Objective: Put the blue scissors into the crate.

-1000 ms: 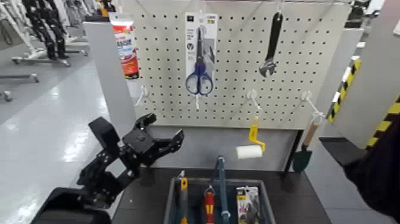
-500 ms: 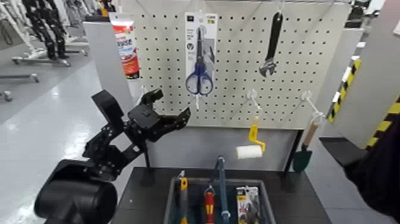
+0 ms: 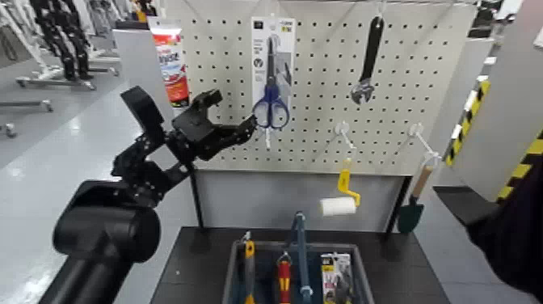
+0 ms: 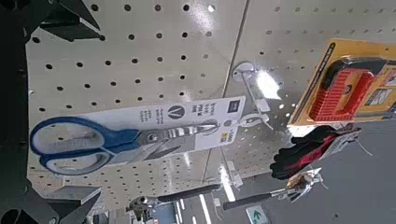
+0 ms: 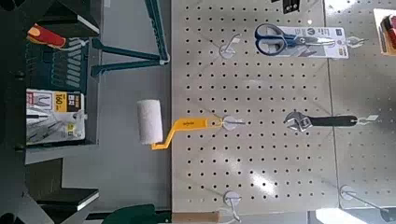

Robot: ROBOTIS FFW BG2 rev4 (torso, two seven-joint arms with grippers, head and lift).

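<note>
My left claw [image 3: 242, 127] is raised in front of the white perforated pegboard [image 3: 323, 89], its dark fingers spread apart and empty. Just ahead of the fingertips hang the blue scissors [image 3: 271, 101], blue loop handles and dark blades fixed to a tall narrow white card, on a peg of the board; the handle loops sit just beyond my lower finger, near it but not touching as far as I can see. From my left wrist the scissors [image 4: 103, 140] lie straight before the claw, between the two finger ends. Well below the claw, on the dark surface [image 3: 190, 267], stands the grey rectangular plastic crate [image 3: 230, 275] with its blue central handle bar, tools lying in it. Farther along the board from my claw hangs a black wrench [image 3: 369, 61]. My right claw is nowhere in sight.
</note>
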